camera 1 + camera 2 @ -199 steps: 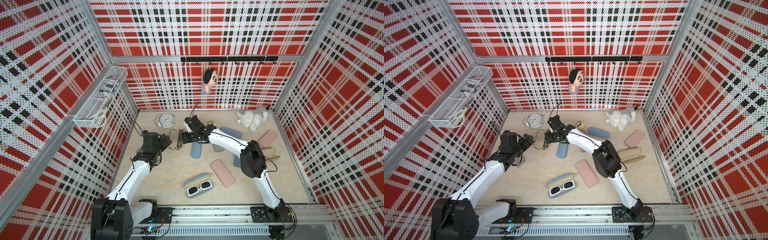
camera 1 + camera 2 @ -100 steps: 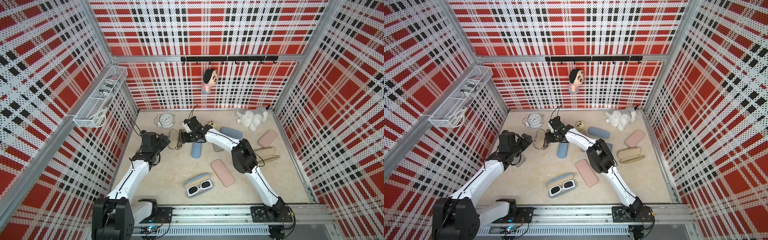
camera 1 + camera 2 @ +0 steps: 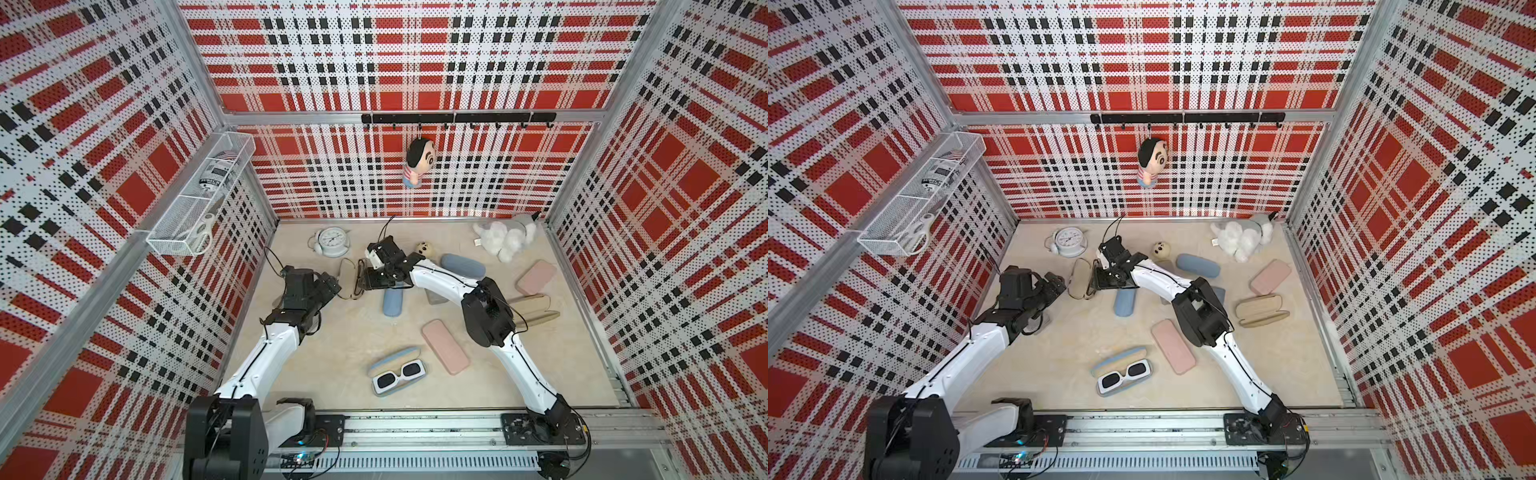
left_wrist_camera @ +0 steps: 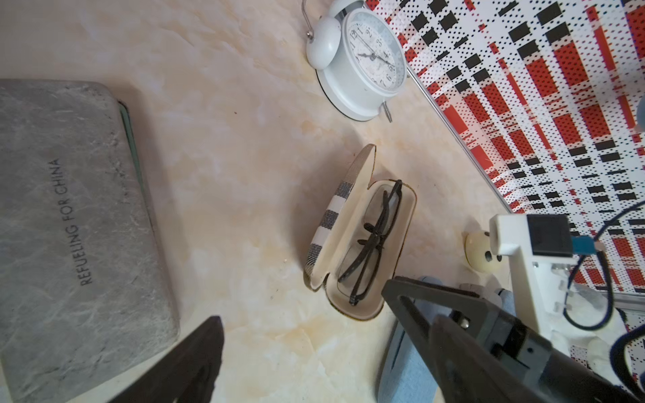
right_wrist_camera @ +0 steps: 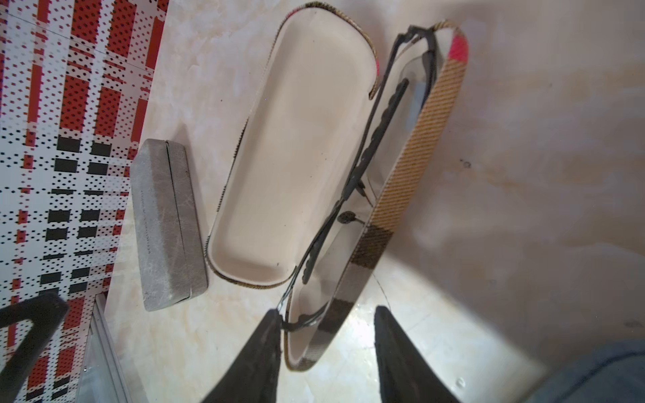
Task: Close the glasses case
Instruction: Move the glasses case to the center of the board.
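Observation:
The glasses case [image 3: 348, 277] [image 3: 1080, 277] is a tan plaid hard case lying open at the back left of the table. Black glasses [image 5: 370, 150] [image 4: 375, 240] lie in its base [image 5: 412, 167], and its cream-lined lid [image 5: 296, 157] is tilted up beside it. My right gripper [image 5: 328, 349] [image 3: 366, 279] is open and straddles one end of the base. One finger [image 5: 265, 349] touches the glasses' frame there, while the other stands clear. My left gripper [image 4: 326, 324] [image 3: 329, 286] is wide open, empty, and a short way from the case's other side.
A grey case [image 4: 69, 209] [image 5: 167, 223] lies near the left wall. A white alarm clock [image 3: 330, 241], a blue case [image 3: 392, 301], a pink case [image 3: 444, 347], sunglasses in a blue case [image 3: 399, 372], an open tan case [image 3: 532, 309] and a white plush [image 3: 505, 239] share the table.
My right gripper's jaws have narrowed around the end of the case base, and the right arm's elbow has swung to the left. The left arm has not moved.

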`<state>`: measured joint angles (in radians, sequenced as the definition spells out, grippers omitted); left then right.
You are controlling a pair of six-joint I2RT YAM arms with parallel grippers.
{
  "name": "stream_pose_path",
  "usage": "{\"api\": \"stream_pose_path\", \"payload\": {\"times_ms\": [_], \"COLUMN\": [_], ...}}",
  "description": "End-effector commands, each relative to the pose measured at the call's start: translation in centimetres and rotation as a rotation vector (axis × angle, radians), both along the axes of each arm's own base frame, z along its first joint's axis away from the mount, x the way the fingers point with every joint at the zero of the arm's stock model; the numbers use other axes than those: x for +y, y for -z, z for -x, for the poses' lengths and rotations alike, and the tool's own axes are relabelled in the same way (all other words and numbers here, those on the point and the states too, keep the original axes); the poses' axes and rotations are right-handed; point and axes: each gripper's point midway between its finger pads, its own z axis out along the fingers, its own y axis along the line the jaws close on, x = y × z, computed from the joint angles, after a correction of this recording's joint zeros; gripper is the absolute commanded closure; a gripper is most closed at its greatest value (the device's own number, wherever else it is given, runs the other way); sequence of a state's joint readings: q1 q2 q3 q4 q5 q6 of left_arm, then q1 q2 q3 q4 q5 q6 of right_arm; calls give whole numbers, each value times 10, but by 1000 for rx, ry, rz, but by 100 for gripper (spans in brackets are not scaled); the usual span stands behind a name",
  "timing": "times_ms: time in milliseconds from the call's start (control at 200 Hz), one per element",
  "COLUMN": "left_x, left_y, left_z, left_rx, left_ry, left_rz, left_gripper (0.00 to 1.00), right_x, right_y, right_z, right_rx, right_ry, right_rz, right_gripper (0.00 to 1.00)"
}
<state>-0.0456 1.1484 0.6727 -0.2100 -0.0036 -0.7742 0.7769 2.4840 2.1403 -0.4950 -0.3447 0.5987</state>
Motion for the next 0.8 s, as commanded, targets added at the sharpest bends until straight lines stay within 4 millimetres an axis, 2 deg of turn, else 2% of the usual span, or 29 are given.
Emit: {"api": "stream_pose_path", "payload": {"times_ms": [0, 591, 797], "left_x": [3, 4, 3], "left_y": [-7, 0, 3], "left_z": [0, -1, -2], "left_rx": [-30, -12, -6], "left_ry": [-7, -6, 0], "left_rz": [-4, -13, -13], "left_gripper": [6, 6, 6], "right_x": [6, 10, 10], "right_y": [3, 13, 14], "right_z": [0, -3, -3], "right_rx": [8, 36, 40], "right_ry": [-10, -9, -4], "right_rz": [-27, -26, -29], "right_gripper": [56, 64, 72]}}
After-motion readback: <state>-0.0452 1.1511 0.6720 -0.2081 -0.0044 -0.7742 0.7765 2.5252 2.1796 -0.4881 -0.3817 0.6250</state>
